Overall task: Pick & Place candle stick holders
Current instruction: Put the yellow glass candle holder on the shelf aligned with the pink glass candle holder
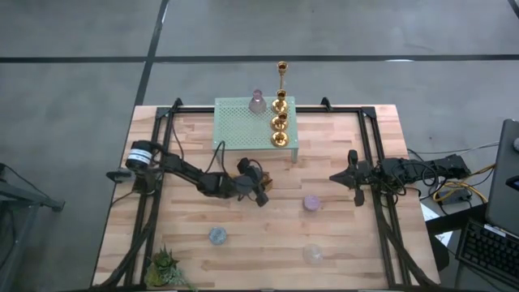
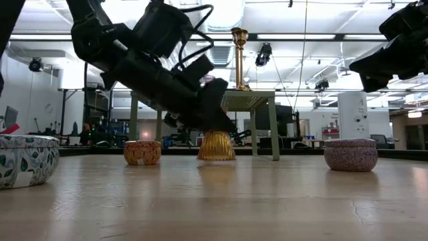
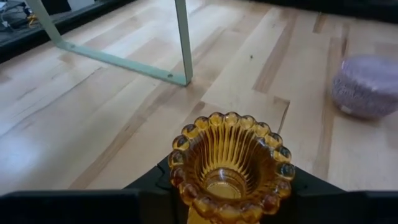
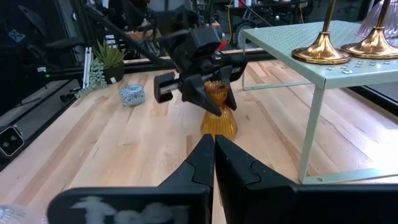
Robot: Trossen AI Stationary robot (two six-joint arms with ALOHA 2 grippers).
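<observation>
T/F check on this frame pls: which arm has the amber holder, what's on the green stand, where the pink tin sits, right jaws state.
1. The left gripper grips the amber holder. True.
2. The amber holder hangs in mid-air. True: its base is a little clear of the table.
3. The mint-green stand is bare. False: gold candlesticks stand on it.
4. The right gripper has shut, empty jaws. True.
5. The pink tin sits on the stand. False: on the table.

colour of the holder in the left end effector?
Amber holder, ribbed glass with a beaded rim; left wrist view shows it best.
</observation>
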